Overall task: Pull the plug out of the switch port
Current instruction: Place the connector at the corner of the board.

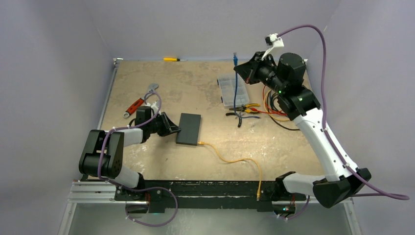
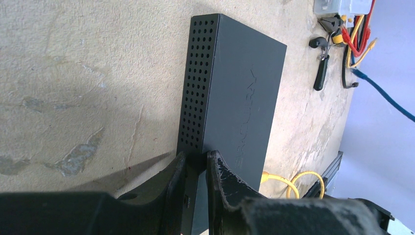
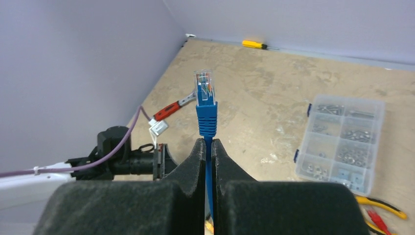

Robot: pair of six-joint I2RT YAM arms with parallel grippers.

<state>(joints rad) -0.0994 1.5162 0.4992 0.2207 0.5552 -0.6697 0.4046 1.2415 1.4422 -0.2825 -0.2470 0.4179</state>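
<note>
L pincer point(image 2: 195, 155) was clamped on switch point(image 2: 230, 93) edge, mid-surface point(image 1: 147, 73). R pincer point(image 3: 208, 143) gripped blue cable point(image 1: 237, 90) below plug point(image 3: 205, 88), aloft, clear of ports. Risks: thin cable could slip thru; yellow cable point(image 1: 230, 159) could tug switch.

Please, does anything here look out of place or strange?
Yes: the right end effector holds the blue cable high in the air, its plug far from the switch. A yellow cable appears plugged into the switch.
</note>
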